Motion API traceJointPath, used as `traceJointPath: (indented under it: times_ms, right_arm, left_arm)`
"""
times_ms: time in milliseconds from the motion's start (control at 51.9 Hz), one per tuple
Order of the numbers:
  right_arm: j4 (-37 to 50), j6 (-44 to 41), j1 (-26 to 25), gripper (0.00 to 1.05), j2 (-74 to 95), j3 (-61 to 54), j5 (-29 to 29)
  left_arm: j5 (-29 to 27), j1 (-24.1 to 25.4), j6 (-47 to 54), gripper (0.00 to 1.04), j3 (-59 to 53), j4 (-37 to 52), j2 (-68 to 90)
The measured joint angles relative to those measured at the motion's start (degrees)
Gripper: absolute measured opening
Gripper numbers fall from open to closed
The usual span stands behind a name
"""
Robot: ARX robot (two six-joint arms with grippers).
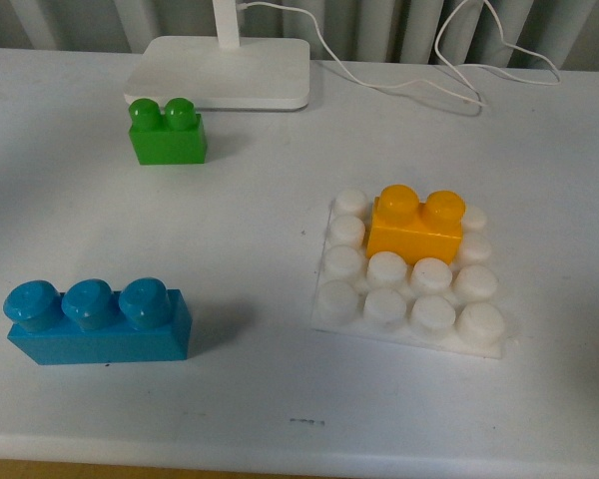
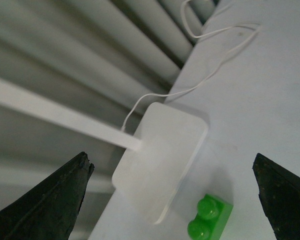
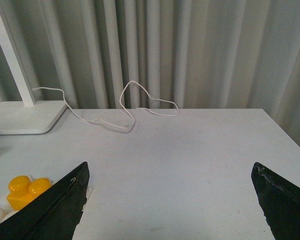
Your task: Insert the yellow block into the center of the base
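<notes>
The yellow block [image 1: 416, 226] sits on the white studded base [image 1: 409, 289], over the middle studs of its far half. It also shows in the right wrist view [image 3: 25, 191], partly behind one black finger. Neither arm shows in the front view. My left gripper [image 2: 172, 170] is open and empty, held above the table over the lamp stand and the green brick. My right gripper [image 3: 170, 172] is open and empty, above bare table to the right of the base.
A green two-stud brick [image 1: 167, 133] [image 2: 209, 220] stands at the back left next to the white lamp stand [image 1: 225, 72] [image 2: 162, 160]. A blue three-stud brick [image 1: 98, 319] lies at the front left. A white cable [image 1: 419, 75] runs along the back.
</notes>
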Motion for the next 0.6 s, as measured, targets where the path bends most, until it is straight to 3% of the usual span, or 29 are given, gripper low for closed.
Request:
traceJointPath:
  times_ms: [270,463,598]
  right_arm:
    - [0.0,0.0,0.0,0.95,0.0,0.0,0.0]
    - [0.0,0.0,0.0,0.95,0.0,0.0,0.0]
    - [0.0,0.0,0.0,0.95,0.0,0.0,0.0]
  left_arm:
    - [-7.3,6.4,-18.3,0.99,-19.2,14.7,-16.9]
    - [-11.0,12.4,-35.8,0.99,-27.7,17.0,-25.4]
    - [-11.0,13.0,-41.0,0.99,-28.4,17.4,-26.5]
